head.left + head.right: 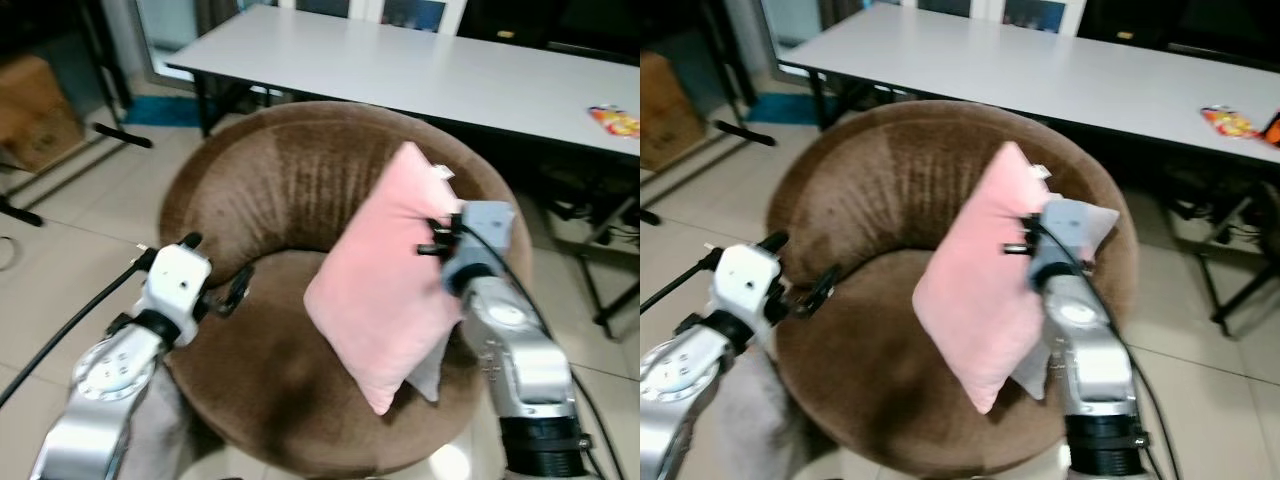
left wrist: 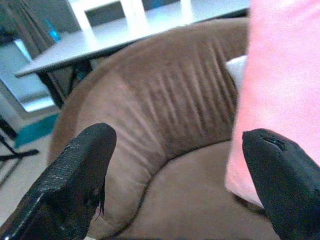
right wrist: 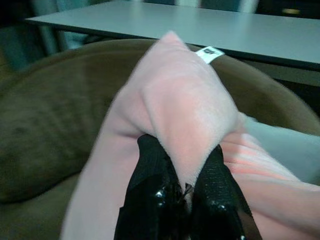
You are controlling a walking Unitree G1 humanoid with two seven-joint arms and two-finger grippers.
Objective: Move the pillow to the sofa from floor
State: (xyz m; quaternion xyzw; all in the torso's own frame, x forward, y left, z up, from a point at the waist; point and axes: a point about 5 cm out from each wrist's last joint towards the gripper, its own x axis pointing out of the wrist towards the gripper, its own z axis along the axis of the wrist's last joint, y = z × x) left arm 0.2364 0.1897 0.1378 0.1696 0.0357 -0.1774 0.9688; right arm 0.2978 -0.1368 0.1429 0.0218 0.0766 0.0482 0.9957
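A pink pillow (image 1: 385,275) hangs tilted over the seat of a round brown sofa chair (image 1: 270,190), its lower corner near the front of the cushion. My right gripper (image 1: 440,235) is shut on the pillow's upper right edge; in the right wrist view the black fingers (image 3: 155,185) pinch a fold of pink fabric (image 3: 185,115). My left gripper (image 1: 232,290) is open at the chair's left side, apart from the pillow, and its fingers (image 2: 75,175) frame the chair's ribbed back.
A long white table (image 1: 420,70) stands behind the chair with a colourful packet (image 1: 615,120) on its right end. A grey cushion (image 1: 1090,225) lies behind the pillow. A cardboard box (image 1: 35,110) and black stand legs sit on the tiled floor at left.
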